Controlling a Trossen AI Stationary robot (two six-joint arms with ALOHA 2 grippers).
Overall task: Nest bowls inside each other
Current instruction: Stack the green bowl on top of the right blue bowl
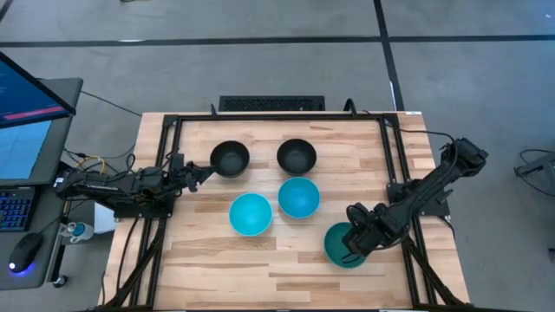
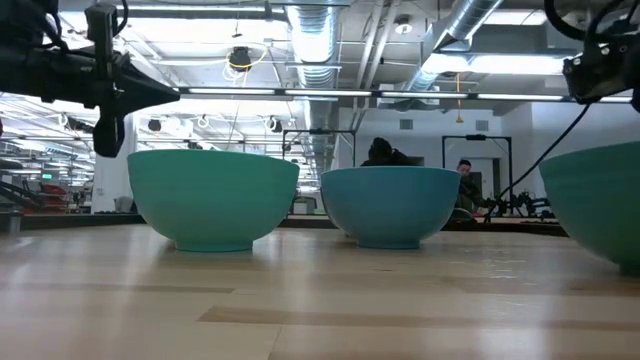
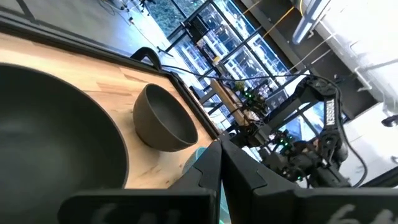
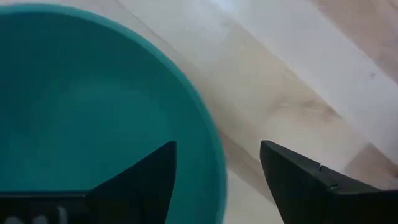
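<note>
Between black bowls (image 1: 263,157) and teal bowl (image 1: 340,246), cyan bowls (image 1: 274,206).

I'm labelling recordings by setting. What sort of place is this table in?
Probably a robotics lab or open industrial workspace: exposed ceiling ducts over a wide hall, people seated behind the wooden table, and a monitor with a keyboard beside it.

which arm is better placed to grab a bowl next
Right. The right gripper is open astride the rim of the teal bowl, one finger inside it, one outside. The left gripper is beside a black bowl with its fingers together.
</note>
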